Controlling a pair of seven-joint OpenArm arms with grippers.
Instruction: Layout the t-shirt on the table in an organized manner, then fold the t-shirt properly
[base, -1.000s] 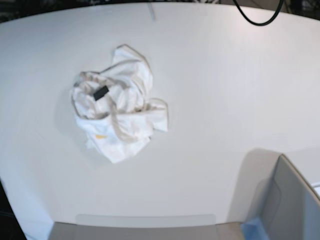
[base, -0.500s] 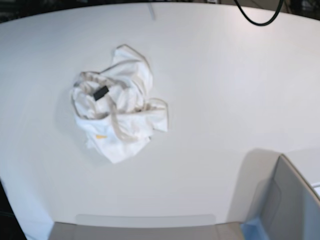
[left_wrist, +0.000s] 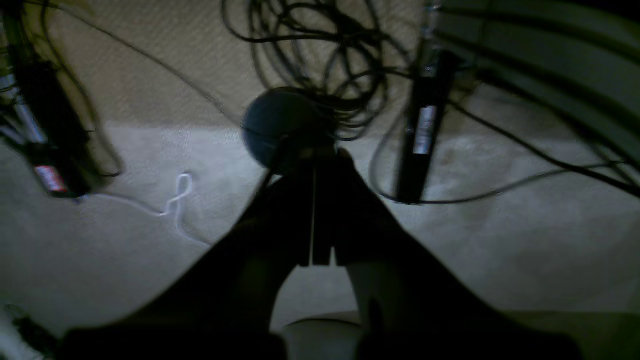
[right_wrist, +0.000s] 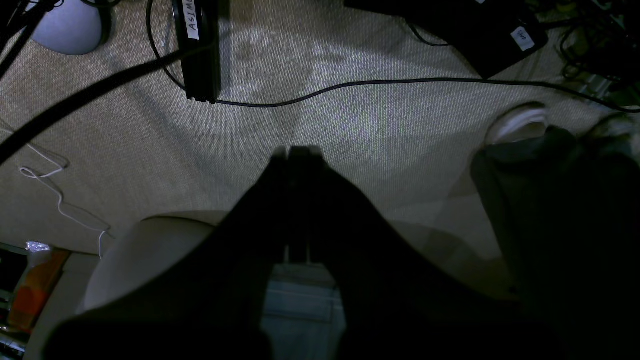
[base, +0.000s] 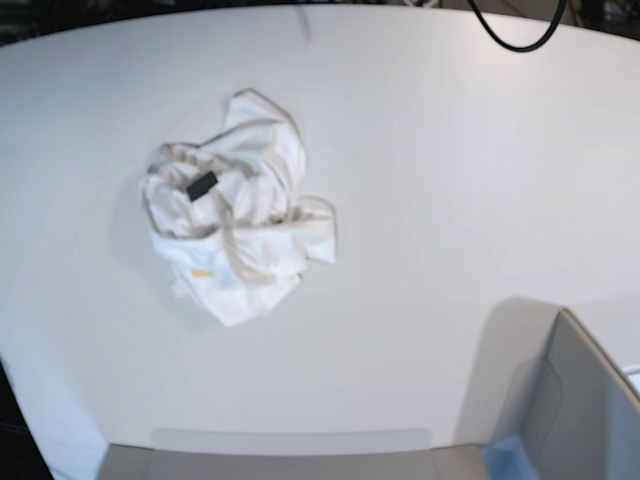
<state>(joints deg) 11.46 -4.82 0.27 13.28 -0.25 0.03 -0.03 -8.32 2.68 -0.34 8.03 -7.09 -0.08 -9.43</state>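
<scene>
The t-shirt (base: 236, 212) lies crumpled in a white heap on the left half of the table (base: 440, 200), with a small black tag on top and a small yellow-orange label near its lower edge. Its print is hidden in the folds. Neither arm shows in the base view. In the left wrist view my left gripper (left_wrist: 316, 160) is shut, its dark fingers pressed together over the carpet floor. My right gripper (right_wrist: 298, 152) is likewise shut and holds nothing, also hanging above the floor.
A grey box-like corner piece (base: 575, 405) stands at the table's near right. A black cable (base: 515, 40) loops over the far edge. Below the wrists are carpet, tangled cables (left_wrist: 320, 60), black power bricks (right_wrist: 200, 45) and a shoe (right_wrist: 520, 125).
</scene>
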